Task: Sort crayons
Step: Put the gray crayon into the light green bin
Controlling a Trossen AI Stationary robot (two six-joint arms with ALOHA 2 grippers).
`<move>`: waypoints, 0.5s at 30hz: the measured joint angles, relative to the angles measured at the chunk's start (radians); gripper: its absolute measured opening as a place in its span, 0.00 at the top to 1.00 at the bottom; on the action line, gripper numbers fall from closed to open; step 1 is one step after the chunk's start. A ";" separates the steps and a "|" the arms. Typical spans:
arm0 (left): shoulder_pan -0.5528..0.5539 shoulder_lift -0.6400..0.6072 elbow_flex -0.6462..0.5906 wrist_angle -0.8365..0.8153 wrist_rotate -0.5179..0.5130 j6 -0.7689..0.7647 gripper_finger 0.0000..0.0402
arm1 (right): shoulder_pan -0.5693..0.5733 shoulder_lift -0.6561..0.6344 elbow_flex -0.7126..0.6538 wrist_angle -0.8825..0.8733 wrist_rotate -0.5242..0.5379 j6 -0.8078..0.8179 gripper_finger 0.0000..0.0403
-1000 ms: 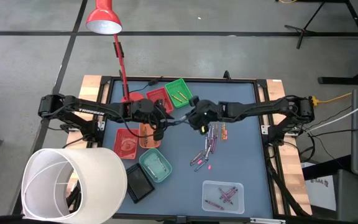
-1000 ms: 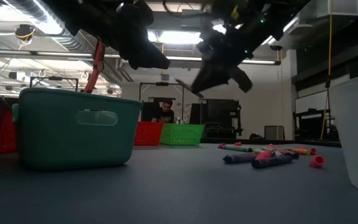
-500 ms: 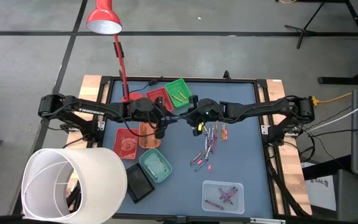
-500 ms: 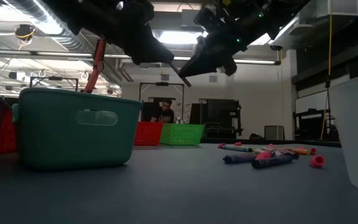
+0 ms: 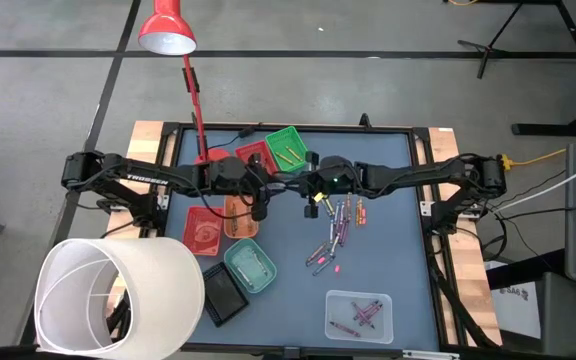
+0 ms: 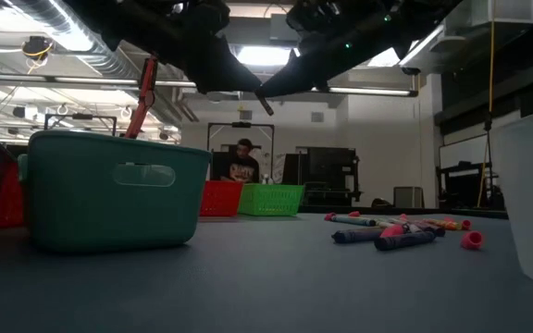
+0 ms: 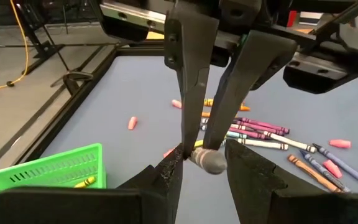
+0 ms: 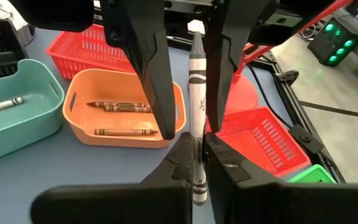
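Now your grey crayon (image 8: pixel 196 124) hangs mid-air at upper centre of the high view, clamped in the right gripper (image 8: pixel 194 158), long axis pointing into the left gripper (image 7: pixel 197 163), whose fingers sit apart around its tip.

You have a green tray (image 5: pixel 288 148) and a red tray (image 5: pixel 255 158) at the table's (image 5: pixel 388 250) far edge. Along its left edge sit an orange tray (image 5: pixel 236 217), a teal tray (image 5: pixel 250 266) and a black tray (image 5: pixel 224 295). A clear bin (image 5: pixel 360 316) is near the front right corner, and a red lamp (image 5: pixel 167 28) leans over the far left corner.
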 joint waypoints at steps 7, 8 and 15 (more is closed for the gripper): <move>0.000 0.000 0.000 0.000 -0.001 0.000 0.74 | 0.000 0.000 0.000 0.000 0.000 0.000 0.95; 0.000 0.000 0.000 0.000 -0.001 0.000 0.75 | 0.000 0.000 0.000 -0.001 0.000 0.000 0.95; 0.000 0.000 0.000 0.000 -0.001 0.000 0.84 | 0.000 0.000 0.000 -0.008 0.000 0.000 0.95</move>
